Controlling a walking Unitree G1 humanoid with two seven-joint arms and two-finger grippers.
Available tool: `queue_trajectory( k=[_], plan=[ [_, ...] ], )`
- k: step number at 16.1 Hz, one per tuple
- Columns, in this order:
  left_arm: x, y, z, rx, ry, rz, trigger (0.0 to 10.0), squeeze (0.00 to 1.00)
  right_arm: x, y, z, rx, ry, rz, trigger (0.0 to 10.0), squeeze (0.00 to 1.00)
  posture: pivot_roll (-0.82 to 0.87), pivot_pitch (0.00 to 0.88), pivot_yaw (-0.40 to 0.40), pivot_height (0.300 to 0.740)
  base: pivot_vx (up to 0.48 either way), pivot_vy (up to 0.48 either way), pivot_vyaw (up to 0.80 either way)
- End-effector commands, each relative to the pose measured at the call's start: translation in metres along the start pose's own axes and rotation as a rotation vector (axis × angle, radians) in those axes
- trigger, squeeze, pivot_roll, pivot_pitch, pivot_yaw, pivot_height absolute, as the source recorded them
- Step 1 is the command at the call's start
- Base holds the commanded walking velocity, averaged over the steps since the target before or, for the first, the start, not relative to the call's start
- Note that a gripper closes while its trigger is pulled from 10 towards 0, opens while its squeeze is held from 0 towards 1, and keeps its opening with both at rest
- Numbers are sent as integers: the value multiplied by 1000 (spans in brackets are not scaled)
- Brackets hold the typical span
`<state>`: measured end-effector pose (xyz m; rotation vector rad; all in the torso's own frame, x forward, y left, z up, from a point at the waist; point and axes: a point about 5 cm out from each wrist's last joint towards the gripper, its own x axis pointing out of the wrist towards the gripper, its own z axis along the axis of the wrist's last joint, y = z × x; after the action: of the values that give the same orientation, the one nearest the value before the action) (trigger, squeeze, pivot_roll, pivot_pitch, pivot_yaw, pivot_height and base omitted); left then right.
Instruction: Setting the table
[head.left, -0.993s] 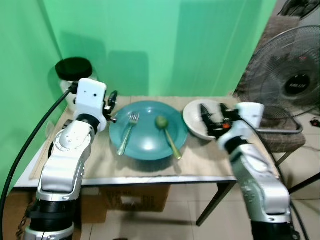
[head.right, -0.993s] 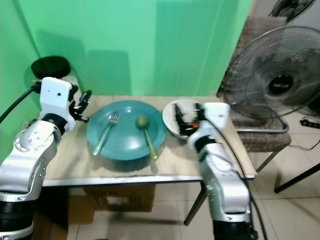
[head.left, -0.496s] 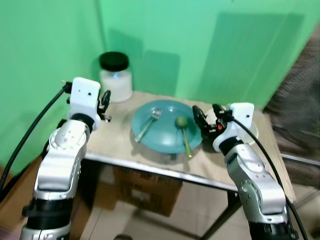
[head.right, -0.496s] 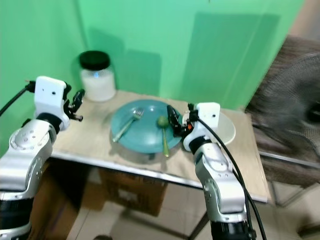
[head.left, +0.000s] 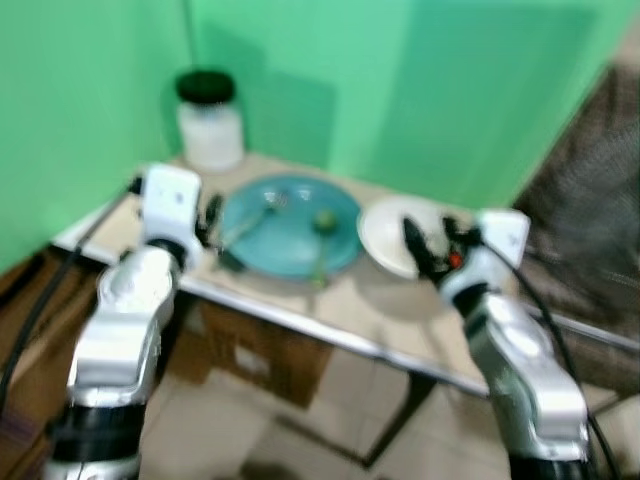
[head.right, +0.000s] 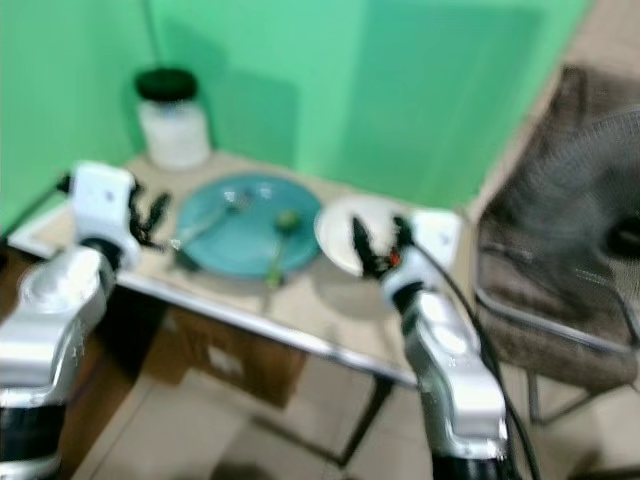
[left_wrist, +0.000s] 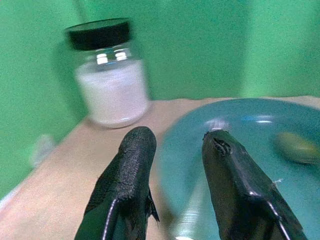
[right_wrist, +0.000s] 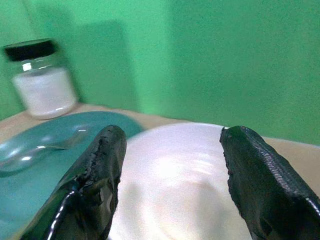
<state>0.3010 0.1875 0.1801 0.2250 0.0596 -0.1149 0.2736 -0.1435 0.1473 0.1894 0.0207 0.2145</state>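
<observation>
A teal plate (head.left: 290, 238) lies on the small wooden table (head.left: 380, 315), with a fork (head.left: 252, 214) on its left half. On its right half lies a green spoon (head.left: 324, 219). To the plate's right stands a white bowl (head.left: 392, 238). My left gripper (head.left: 211, 216) is open at the plate's left rim; in the left wrist view its fingers (left_wrist: 129, 187) frame that rim (left_wrist: 250, 131). My right gripper (head.left: 430, 243) is open over the bowl's near side, its fingers (right_wrist: 255, 182) spanning the bowl (right_wrist: 175, 200).
A glass jar (head.left: 210, 122) of white powder with a black lid stands at the table's back left corner by the green wall. A cardboard box (head.left: 255, 350) sits under the table. A fan (head.right: 585, 215) and chair stand to the right.
The whole picture has shifted and blurred, so the camera has moved. My right gripper now sits over the white bowl instead of the plate's right rim. My left gripper is nearer the plate.
</observation>
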Motion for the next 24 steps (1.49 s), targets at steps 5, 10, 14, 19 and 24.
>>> queue_trajectory(
  k=[5, 10, 14, 19, 24],
  plan=[
    [4, 7, -8, -62, 50, -96, 10000, 1000, -3, 0, 6, 2, -15, 13, 10000, 0, 116, 0, -75, 740, 0, 0, 0],
    [7, 2, -6, -85, 59, -155, 10000, 1000, -6, 2, 4, -22, 5, 44, 10000, 0, 112, 0, -78, 740, 0, 0, 0],
    [3, -10, -17, -53, 103, -139, 10000, 604, -9, 1, 2, -16, 16, 35, 10000, 0, 109, 0, -80, 740, 0, 0, 0],
    [-4, -19, -14, -102, 103, -208, 10000, 0, -9, 3, 2, -45, 29, 55, 10000, 0, 109, 0, -76, 740, 0, 0, 0],
    [-8, -16, -10, -36, 58, -151, 10000, 0, -10, 5, 0, -28, 35, 59, 10000, 0, 112, 0, -75, 740, 54, 0, -116]
  ],
)
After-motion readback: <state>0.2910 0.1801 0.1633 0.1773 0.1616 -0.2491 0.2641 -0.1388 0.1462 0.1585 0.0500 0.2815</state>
